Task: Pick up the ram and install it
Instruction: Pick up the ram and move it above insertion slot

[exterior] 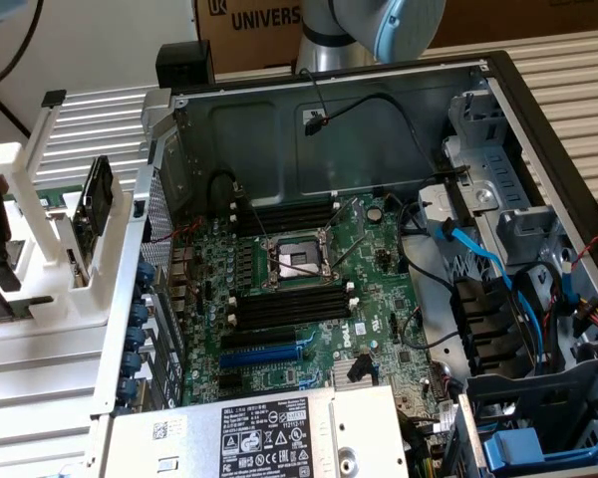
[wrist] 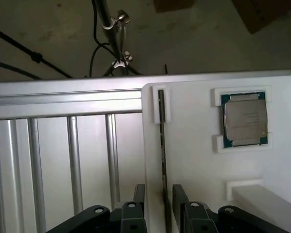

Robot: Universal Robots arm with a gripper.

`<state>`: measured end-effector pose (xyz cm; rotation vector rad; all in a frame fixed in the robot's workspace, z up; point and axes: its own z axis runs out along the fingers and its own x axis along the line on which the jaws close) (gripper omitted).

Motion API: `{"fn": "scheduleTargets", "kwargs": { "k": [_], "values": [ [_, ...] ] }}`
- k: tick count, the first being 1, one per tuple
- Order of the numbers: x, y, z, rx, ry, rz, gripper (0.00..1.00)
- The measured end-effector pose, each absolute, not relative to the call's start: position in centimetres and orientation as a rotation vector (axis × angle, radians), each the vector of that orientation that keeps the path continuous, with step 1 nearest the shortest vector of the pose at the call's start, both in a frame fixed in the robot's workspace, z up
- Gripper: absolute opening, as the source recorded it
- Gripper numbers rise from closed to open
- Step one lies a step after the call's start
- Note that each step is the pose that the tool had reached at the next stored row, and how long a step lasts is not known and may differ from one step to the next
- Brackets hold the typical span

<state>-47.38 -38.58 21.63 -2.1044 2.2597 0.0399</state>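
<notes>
Wrist view: shows gripper (wrist: 159, 196) spread apart, one finger each side of ram (wrist: 161, 145), not clamping. Shows ram standing on edge in white holder (wrist: 194, 155) slot, beside CPU (wrist: 245, 119). Exterior view: places white holder at frame left.

A rack (exterior: 50, 304) at the exterior view's left of the computer case (exterior: 259, 129)
The ram (wrist: 162, 145) stands in its slot, gripper (wrist: 159, 195) astride, processor (wrist: 245, 119) beside it; motherboard (exterior: 374, 289) inside the case.
</notes>
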Motion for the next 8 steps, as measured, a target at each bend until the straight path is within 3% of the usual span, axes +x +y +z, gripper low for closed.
{"fn": "scheduleTargets", "kwargs": {
  "k": [8],
  "values": [
    [-47.22, -38.11, 20.76, -2.123, 2.252, 0.063, 0.36]
  ]
}}
